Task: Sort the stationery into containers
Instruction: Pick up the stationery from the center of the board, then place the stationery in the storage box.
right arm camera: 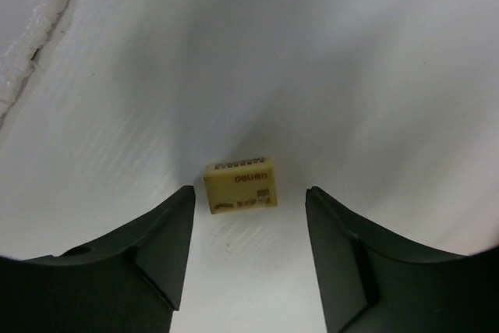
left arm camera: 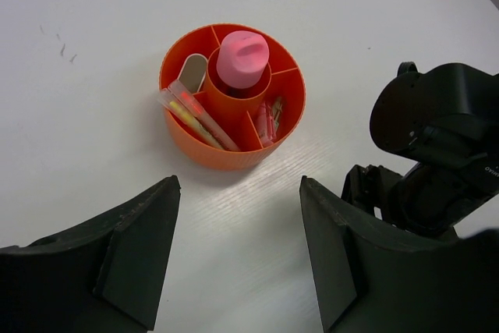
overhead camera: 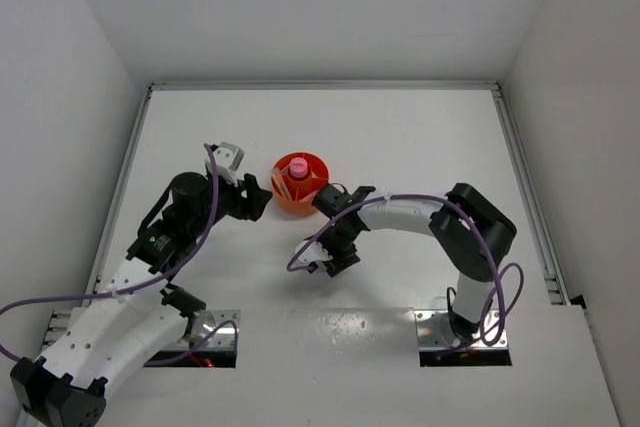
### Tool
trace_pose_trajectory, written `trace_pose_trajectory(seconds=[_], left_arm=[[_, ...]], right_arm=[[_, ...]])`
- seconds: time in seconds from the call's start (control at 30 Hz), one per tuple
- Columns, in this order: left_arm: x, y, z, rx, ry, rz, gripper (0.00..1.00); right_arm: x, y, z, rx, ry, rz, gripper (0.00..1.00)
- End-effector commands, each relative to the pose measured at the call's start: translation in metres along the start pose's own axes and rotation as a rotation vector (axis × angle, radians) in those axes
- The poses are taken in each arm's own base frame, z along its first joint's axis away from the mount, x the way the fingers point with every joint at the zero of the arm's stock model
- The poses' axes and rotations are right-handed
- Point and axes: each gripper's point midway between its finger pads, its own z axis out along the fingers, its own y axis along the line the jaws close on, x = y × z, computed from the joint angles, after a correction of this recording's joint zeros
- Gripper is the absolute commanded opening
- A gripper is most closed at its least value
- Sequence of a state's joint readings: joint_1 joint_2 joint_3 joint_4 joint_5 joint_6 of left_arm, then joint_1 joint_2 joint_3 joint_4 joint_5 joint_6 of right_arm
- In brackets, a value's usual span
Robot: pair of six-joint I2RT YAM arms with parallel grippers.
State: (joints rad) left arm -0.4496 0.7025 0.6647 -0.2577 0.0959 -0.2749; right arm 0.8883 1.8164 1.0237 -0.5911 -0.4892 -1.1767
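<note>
The orange tub [left arm camera: 204,154] stands on the white table just ahead of my left gripper [left arm camera: 239,186], which is open and empty. A pink-magenta capsule [left arm camera: 242,58] stands in its central cup. A pink and yellow stick [left arm camera: 195,115], a tan piece [left arm camera: 192,72] and small pink sticks [left arm camera: 269,118] lie in the outer compartments. A tiny beige block [right arm camera: 240,185] lies flat on the table at the tips of my right gripper [right arm camera: 249,193], which is open around it without touching it. From above, the tub [overhead camera: 288,203] sits between the left gripper [overhead camera: 255,205] and the right gripper [overhead camera: 335,259].
The right arm's black wrist [left arm camera: 437,138] is close to the right of the tub. The table [overhead camera: 400,137] has raised rails along its left, right and far edges.
</note>
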Motion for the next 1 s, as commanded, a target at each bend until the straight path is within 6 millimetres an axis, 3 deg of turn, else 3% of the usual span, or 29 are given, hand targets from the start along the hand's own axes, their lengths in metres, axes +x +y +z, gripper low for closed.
trace_pose_trajectory(seconds=[0.0, 0.33, 0.4, 0.43, 0.5, 0.53, 0.57, 0.63, 0.7, 0.77, 0.8, 0.93, 0.97], left_arm=[[-0.021, -0.002, -0.005, 0.000, -0.062, 0.002, 0.69], [-0.019, -0.001, -0.005, -0.001, -0.053, 0.002, 0.69], [-0.019, -0.001, -0.005, -0.001, -0.053, 0.002, 0.69], [-0.019, -0.001, -0.005, -0.001, -0.053, 0.002, 0.69], [-0.019, -0.001, -0.005, -0.001, -0.053, 0.002, 0.69], [-0.019, -0.001, -0.005, -0.001, -0.053, 0.002, 0.69], [-0.019, -0.001, -0.005, -0.001, -0.053, 0.002, 0.69], [-0.019, -0.001, -0.005, -0.001, -0.053, 0.002, 0.69], [-0.019, -0.001, -0.005, -0.001, -0.053, 0.002, 0.69], [-0.019, -0.001, -0.005, -0.001, -0.053, 0.002, 0.69], [-0.019, -0.001, -0.005, -0.001, -0.053, 0.002, 0.69], [-0.019, -0.003, -0.005, 0.008, -0.051, 0.002, 0.69], [-0.019, -0.003, -0.005, 0.008, -0.051, 0.002, 0.69]], right_arm=[[-0.005, -0.015, 0.001, 0.033, 0.003, 0.000, 0.58], [-0.004, -0.009, 0.000, 0.026, 0.024, 0.035, 0.22], [-0.017, -0.019, -0.016, 0.078, 0.006, 0.072, 0.19], [-0.012, -0.025, -0.024, 0.122, 0.035, 0.111, 0.13], [-0.020, -0.045, -0.049, 0.243, 0.050, 0.168, 0.04], [-0.017, -0.048, -0.056, 0.301, 0.066, 0.287, 0.00], [-0.003, -0.063, -0.072, 0.422, 0.145, 0.347, 0.00], [0.001, -0.074, -0.106, 0.552, 0.168, 0.414, 0.00], [0.005, -0.071, -0.120, 0.663, 0.161, 0.416, 0.00], [0.009, -0.066, -0.149, 0.819, 0.146, 0.458, 0.00], [0.007, -0.076, -0.166, 0.923, 0.126, 0.470, 0.00], [0.046, -0.098, -0.222, 1.212, 0.218, 0.682, 0.00], [0.050, -0.100, -0.224, 1.207, 0.217, 0.709, 0.00]])
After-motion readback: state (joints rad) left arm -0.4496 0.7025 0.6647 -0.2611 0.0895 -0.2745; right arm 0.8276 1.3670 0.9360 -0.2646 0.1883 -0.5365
